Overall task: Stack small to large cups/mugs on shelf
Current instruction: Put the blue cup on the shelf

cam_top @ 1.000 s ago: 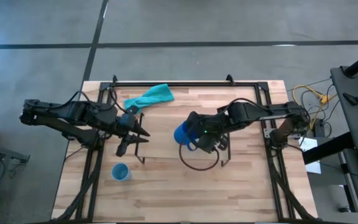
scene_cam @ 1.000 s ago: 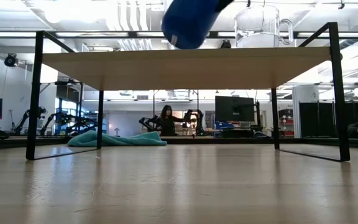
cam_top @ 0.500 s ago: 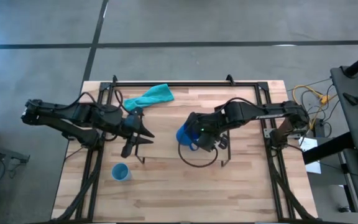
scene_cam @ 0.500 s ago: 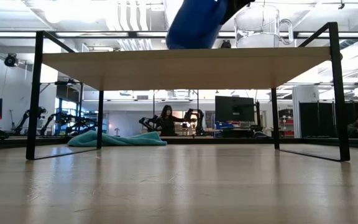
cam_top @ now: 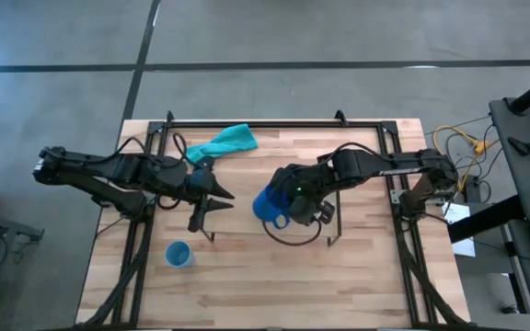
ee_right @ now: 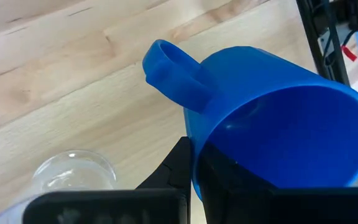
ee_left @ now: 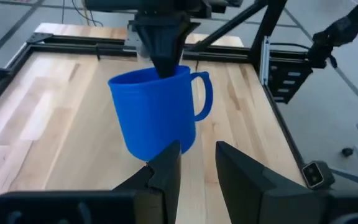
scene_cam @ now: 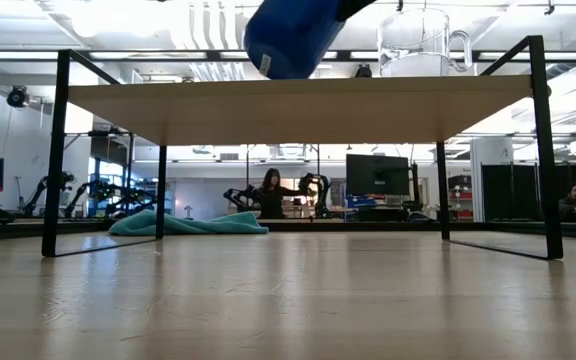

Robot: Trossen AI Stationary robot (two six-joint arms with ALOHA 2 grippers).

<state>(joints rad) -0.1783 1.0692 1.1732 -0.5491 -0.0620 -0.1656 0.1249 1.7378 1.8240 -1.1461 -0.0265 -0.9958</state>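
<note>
My right gripper [cam_top: 286, 204] is shut on the dark-blue mug [cam_top: 267, 208], which hangs tilted above the shelf [scene_cam: 298, 100]. My left gripper [cam_top: 221, 199] is open, and its fingers [ee_left: 166, 167] point at the mug's [ee_left: 157, 112] base from the left, just short of it. The clear glass cup [scene_cam: 418, 42] stands by its base on the shelf, toward the right end; it also shows in the right wrist view as the glass cup [ee_right: 73, 171]. The light-blue cup [cam_top: 179, 254] stands on the table near the left front. My right gripper holds the mug by its rim beside the handle [ee_right: 194, 134], one finger inside the mug and one outside the wall. In the left wrist view it comes down onto the rim [ee_left: 166, 71] from above. The mug is lifted clear of the shelf and tilted.
A teal cloth [cam_top: 221, 142] lies on the table toward the far edge, behind the shelf. The shelf's black wire legs [scene_cam: 56, 150] stand on the table. A person [scene_cam: 268, 192] and equipment show far back in the room.
My left gripper has moved toward the table's right, closer to the mug. My right gripper has barely moved and still holds the mug tilted above the shelf.
</note>
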